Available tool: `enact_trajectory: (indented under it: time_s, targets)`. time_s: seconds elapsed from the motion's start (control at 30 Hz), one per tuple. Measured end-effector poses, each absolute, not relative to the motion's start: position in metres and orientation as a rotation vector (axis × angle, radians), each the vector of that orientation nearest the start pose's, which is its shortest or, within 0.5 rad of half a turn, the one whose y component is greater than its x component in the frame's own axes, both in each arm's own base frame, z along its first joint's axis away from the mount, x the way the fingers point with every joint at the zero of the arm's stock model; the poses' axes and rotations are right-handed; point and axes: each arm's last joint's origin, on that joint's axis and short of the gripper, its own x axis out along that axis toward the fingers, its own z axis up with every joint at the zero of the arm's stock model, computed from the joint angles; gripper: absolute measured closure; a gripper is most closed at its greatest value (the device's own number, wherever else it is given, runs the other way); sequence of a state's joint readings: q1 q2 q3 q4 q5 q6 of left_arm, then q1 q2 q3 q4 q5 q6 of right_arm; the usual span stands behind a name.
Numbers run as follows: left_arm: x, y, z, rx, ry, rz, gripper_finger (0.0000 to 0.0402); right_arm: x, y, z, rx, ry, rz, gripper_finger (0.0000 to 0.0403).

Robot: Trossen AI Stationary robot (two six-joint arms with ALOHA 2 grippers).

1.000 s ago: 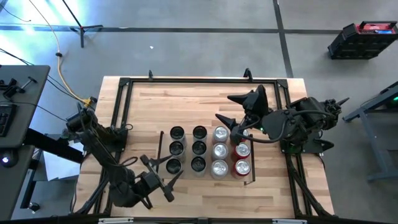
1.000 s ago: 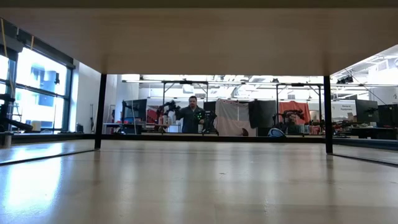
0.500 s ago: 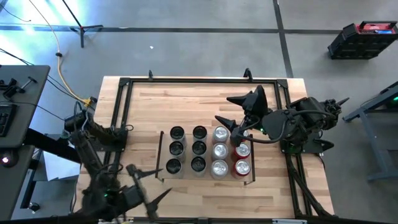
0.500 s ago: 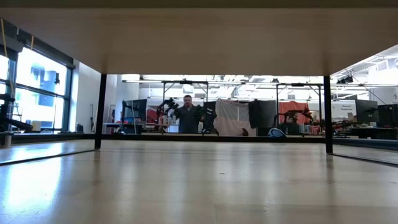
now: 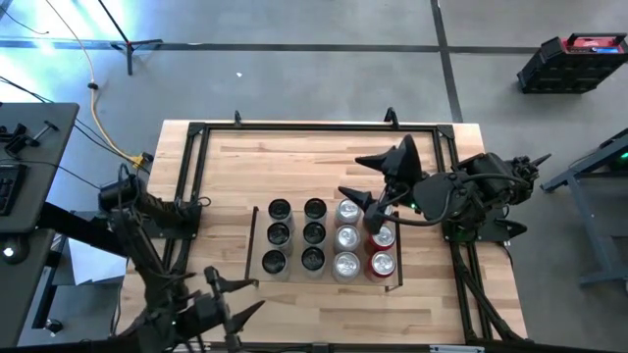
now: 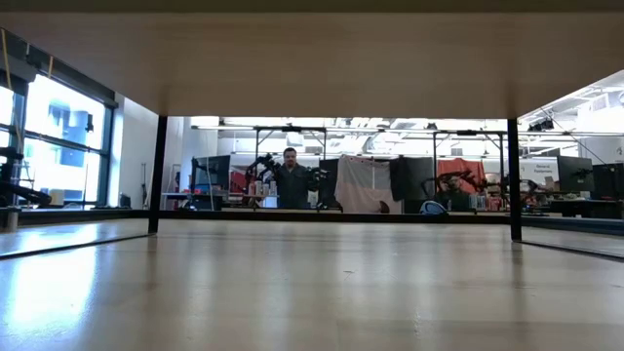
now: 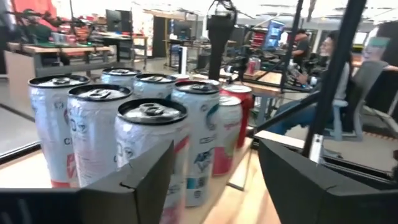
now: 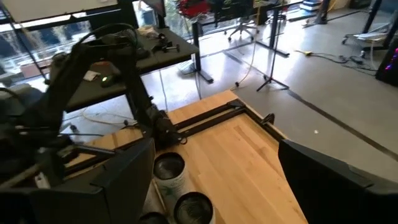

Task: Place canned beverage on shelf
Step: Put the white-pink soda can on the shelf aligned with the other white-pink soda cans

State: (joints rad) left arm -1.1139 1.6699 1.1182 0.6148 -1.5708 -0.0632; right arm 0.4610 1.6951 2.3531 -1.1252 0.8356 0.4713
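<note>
Several canned beverages [image 5: 329, 237] stand upright on their bases in rows on the shelf [image 5: 251, 245], a light-wood bay with thin black rails at mid-table; dark-topped ones on the left, silver and red ones on the right. My left gripper [image 5: 247, 297] is open near the table's near-left edge, level, pointing at the cans [image 7: 149, 143] from a short way off, with nothing between its fingers. My right gripper [image 5: 368, 186] hangs open above the shelf's far right corner, over the silver cans, and touches nothing. The low view shows no can or gripper.
A black frame [image 5: 196, 127] edges the whole tabletop. Bare wood [image 5: 294, 162] lies between the shelf and the far edge. The left arm [image 8: 93, 81] shows in the right wrist view beyond the cans [image 8: 168, 171]. People sit and stand in the room behind.
My left gripper has swung back from the shelf's near-left corner toward the table's near edge and rolled a little as it went. The cans and my right gripper have kept still.
</note>
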Motion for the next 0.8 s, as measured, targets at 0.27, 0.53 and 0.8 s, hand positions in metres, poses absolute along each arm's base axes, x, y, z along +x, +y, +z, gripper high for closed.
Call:
enact_trajectory:
  time_s: [0.27,0.53,0.8]
  targets:
    - [0.195,-0.292,0.279,-0.092,-0.024,0.508,0.0216,0.268,0.11,0.523,0.212,0.296,-0.388,0.0075]
    - [0.203,-0.287,0.278,-0.075,-0.02,0.532,0.0222,0.268,0.111,0.523,0.223,0.306,-0.362,0.0075]
    - [0.208,-0.283,0.277,-0.065,-0.018,0.55,0.0222,0.268,0.112,0.522,0.228,0.314,-0.341,0.0075]
